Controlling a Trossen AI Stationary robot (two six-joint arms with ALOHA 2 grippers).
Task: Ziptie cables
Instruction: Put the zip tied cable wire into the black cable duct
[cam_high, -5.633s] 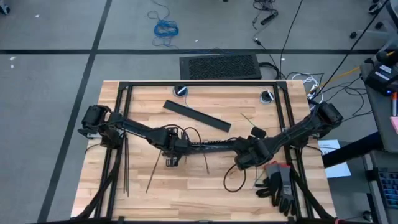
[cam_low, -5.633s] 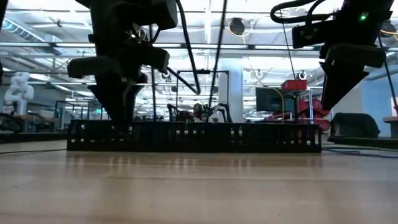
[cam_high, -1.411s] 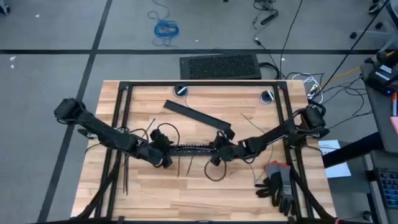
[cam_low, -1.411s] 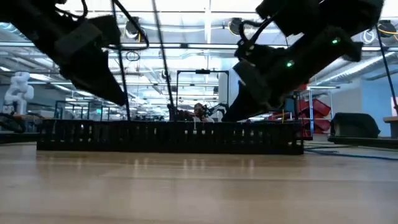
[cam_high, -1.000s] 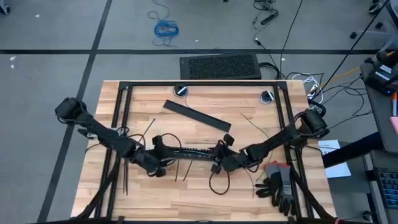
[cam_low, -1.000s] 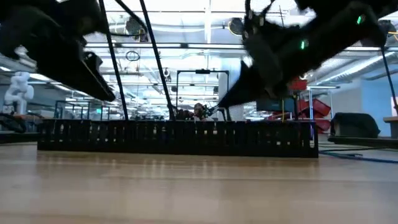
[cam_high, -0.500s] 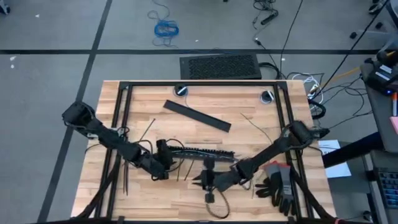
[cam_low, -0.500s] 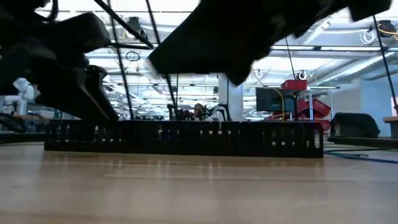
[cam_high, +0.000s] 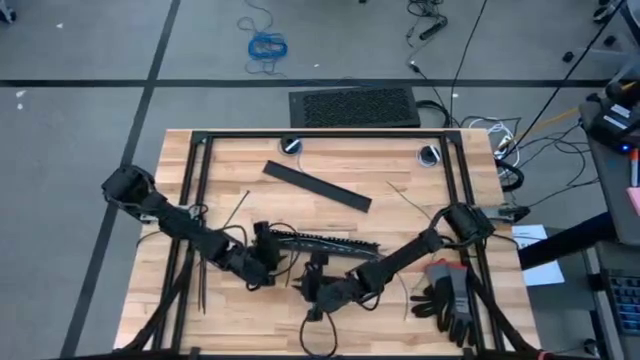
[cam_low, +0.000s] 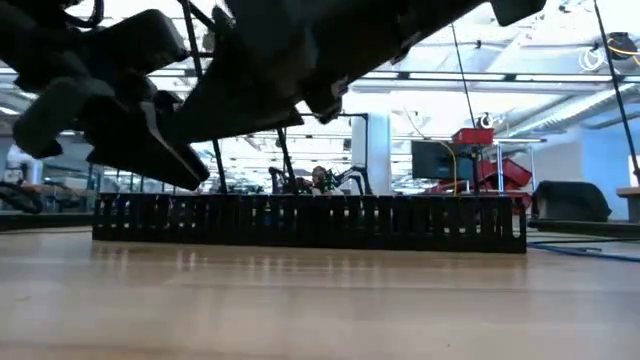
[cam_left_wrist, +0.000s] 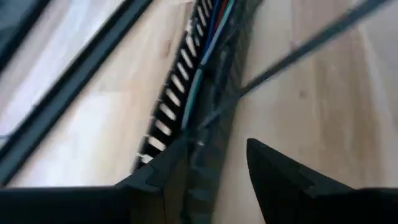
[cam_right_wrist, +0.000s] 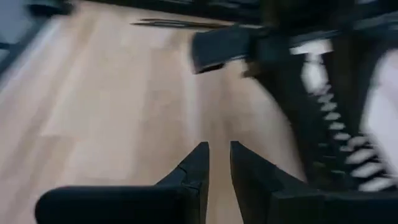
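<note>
The left gripper (cam_left_wrist: 217, 168) has its jaws spread around the left end of the slotted bar (cam_high: 318, 243), where the cables (cam_left_wrist: 208, 43) lie. The right gripper (cam_right_wrist: 217, 163), jaws nearly pressed together and empty, hovers over the near bench (cam_high: 400, 165). Zipties (cam_high: 201, 270) lie at the left.

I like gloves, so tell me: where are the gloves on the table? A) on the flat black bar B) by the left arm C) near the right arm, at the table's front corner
C: the gloves lie beside the right arm, at the table's front corner.
</note>
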